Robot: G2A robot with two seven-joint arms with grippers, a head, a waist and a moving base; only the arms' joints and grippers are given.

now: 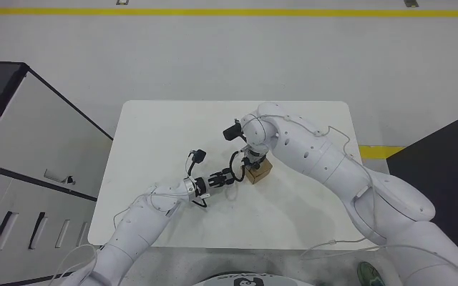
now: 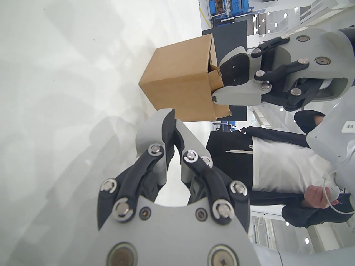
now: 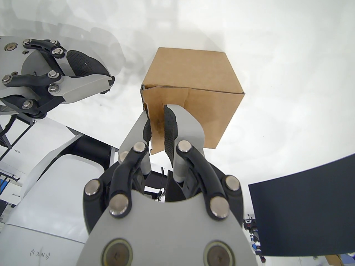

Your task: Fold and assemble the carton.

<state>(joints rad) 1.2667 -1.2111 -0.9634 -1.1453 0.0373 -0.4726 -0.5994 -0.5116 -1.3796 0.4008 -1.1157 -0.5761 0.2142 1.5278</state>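
Observation:
A small brown carton (image 1: 260,171) stands on the white table (image 1: 164,136), its flapped side turned up. My right gripper (image 3: 156,119) is shut on a flap at the carton's (image 3: 194,84) top edge, with the cardboard pinched between its black pads. From the left wrist view, the right gripper (image 2: 217,82) clamps that flap at the top of the carton (image 2: 177,84). My left gripper (image 2: 173,119) sits low just left of the carton, shut and holding nothing, a short gap from the box. It is the left gripper (image 3: 110,80) beside the carton in the right wrist view.
The table edge runs well clear of the carton on the robot's side. A dark cabinet (image 1: 28,114) stands off the table's left and a dark panel (image 1: 429,154) off its right. Bare tabletop lies beyond and to the left of the carton.

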